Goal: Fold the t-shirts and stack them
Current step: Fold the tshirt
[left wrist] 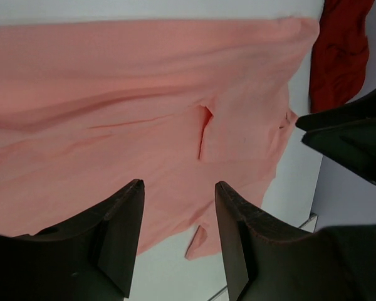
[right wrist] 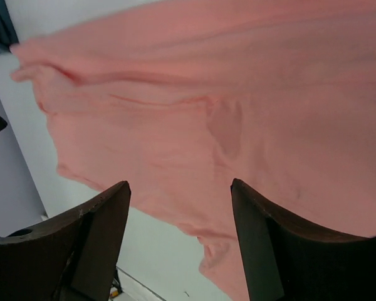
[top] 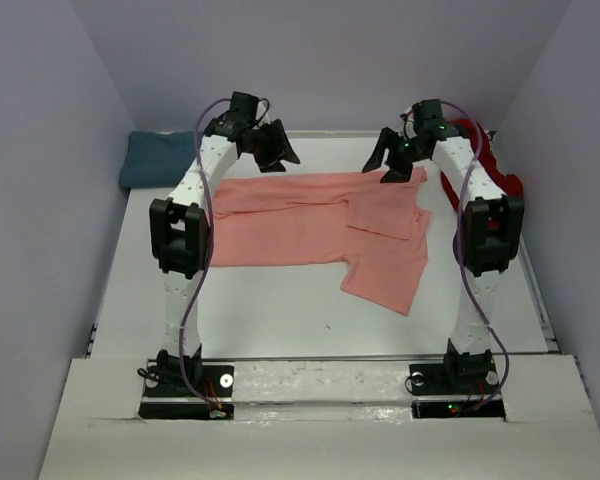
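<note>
The salmon-pink t-shirt (top: 320, 232) lies spread across the table, its far part folded over and one sleeve trailing toward the near right (top: 385, 280). It fills the left wrist view (left wrist: 131, 113) and the right wrist view (right wrist: 238, 106). My left gripper (top: 277, 152) hovers open above the shirt's far left edge with nothing between its fingers (left wrist: 178, 188). Over the far right edge my right gripper (top: 390, 160) is open and empty too (right wrist: 180, 188). A teal t-shirt (top: 155, 160) lies folded at the far left. The dark red t-shirt (top: 492, 165) sits at the far right, partly behind the right arm.
Grey walls close in the table on the left, back and right. A white ledge (top: 320, 380) carrying both arm bases runs along the near edge. The right gripper's dark fingers (left wrist: 351, 141) show at the right of the left wrist view.
</note>
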Controlling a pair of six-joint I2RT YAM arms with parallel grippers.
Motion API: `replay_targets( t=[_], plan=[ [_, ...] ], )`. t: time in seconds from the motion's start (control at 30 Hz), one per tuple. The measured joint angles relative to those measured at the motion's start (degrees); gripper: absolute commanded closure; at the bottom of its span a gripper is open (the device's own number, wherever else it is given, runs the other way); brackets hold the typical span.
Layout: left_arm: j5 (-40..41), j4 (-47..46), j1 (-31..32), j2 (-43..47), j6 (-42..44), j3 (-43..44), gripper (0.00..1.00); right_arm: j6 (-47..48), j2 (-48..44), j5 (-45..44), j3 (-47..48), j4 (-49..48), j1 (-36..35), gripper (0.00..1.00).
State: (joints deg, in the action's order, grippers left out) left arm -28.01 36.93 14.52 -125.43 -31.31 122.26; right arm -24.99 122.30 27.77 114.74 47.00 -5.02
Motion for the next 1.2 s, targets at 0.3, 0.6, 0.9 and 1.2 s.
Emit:
replay_targets(
  t=[0.3,0.6,0.9,1.2],
  plan=[
    [2.43,6.56,5.35,-0.48,4.55,-2.1,0.41,7.1,1.9,-7.17,-0.63,8.39,-7.8,0.3],
    [3.45,7.67,3.98,-3.21,6.67,-3.76,0.41,9.99,1.97,-15.1,-4.68,11.13,-10.51,0.32],
    [3.8,7.85,4.11,-13.27,7.06,3.98,0.41,11.39,5.44,-18.1,-2.78,11.23,-14.32,0.36],
    [4.0,4.39,4.09,-13.97,4.79,5.09,0.41,11.69,9.27,-20.39,-1.03,11.26,-14.69,0.42]
  ],
)
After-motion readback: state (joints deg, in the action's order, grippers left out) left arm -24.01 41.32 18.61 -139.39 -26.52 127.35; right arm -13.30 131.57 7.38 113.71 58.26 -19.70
